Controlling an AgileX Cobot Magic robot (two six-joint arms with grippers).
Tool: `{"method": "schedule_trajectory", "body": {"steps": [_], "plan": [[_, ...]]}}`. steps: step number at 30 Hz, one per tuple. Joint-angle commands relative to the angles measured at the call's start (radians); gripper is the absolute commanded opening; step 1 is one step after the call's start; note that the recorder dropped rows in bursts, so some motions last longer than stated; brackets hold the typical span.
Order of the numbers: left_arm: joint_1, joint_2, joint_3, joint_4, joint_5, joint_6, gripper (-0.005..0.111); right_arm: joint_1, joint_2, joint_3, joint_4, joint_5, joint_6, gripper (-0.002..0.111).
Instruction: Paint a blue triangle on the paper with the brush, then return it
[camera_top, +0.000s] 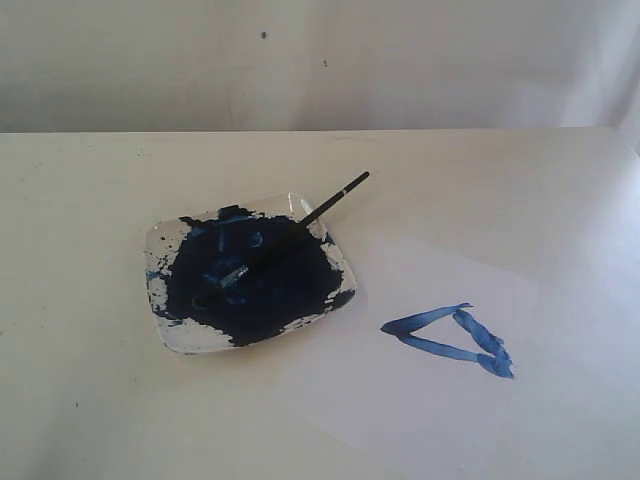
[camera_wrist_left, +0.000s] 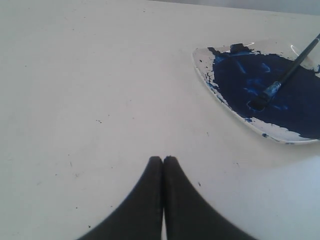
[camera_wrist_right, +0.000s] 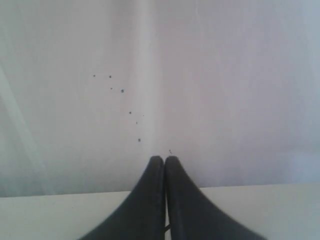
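My left gripper (camera_wrist_left: 163, 159) has its two black fingers pressed tight together. Nothing is between them. It points nearly level, out over the flat off-white table (camera_wrist_left: 75, 100), and nothing lies under it but a few tiny dark dots.

My right gripper (camera_wrist_right: 164, 159) is pressed together too, and it holds nothing. It faces the pale wall (camera_wrist_right: 225, 75), which has a few little dark specks (camera_wrist_right: 122, 90) on it. The edge of the table shows just below the wall.

The thin black brush with a narrow white band (camera_top: 285, 240) is not in either of my grippers. It lies in the clear square dish (camera_top: 160, 250). Its blue-stained tip rests in the big dark blue paint blotch (camera_top: 280, 290) that covers most of the dish. Its handle leans on the far rim and sticks out past it, over the table. My left wrist view shows the dish off to one side of my left gripper, near it but not touching.

The small blue triangle made of three uneven brush strokes (camera_top: 480, 337) is painted on the large white sheet of paper (camera_top: 400, 390). The paper lies flat on the table. In the exterior view the triangle is to the right of the dish and apart from it. The paper's edges are faint, so I cannot tell if the dish sits on its edge.
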Motion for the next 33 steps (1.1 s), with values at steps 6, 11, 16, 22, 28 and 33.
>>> {"method": "schedule_trajectory", "body": {"steps": [6, 11, 16, 22, 28, 33], "plan": [[0.002, -0.004, 0.003, -0.011, -0.003, -0.007, 0.000, 0.000, -0.103, 0.175, -0.002, -0.011, 0.084, 0.000], [0.002, -0.004, 0.003, -0.011, -0.005, -0.007, 0.000, 0.000, -0.154, 0.236, -0.002, -0.021, 0.151, 0.000], [0.002, -0.004, 0.003, -0.011, -0.005, -0.007, 0.000, 0.000, -0.242, 0.326, 0.127, 0.023, 0.151, 0.000], [0.002, -0.004, 0.003, -0.011, -0.005, -0.007, 0.000, 0.000, -0.300, 0.432, 0.689, 0.205, 0.101, 0.000], [0.002, -0.004, 0.003, -0.011, -0.005, -0.007, 0.000, 0.000, -0.302, 0.479, 1.383, 0.640, -0.381, 0.000], [0.002, -0.004, 0.003, -0.011, -0.005, -0.007, 0.000, 0.000, -0.302, 0.504, 1.410, 0.729, -0.722, 0.000]]}}
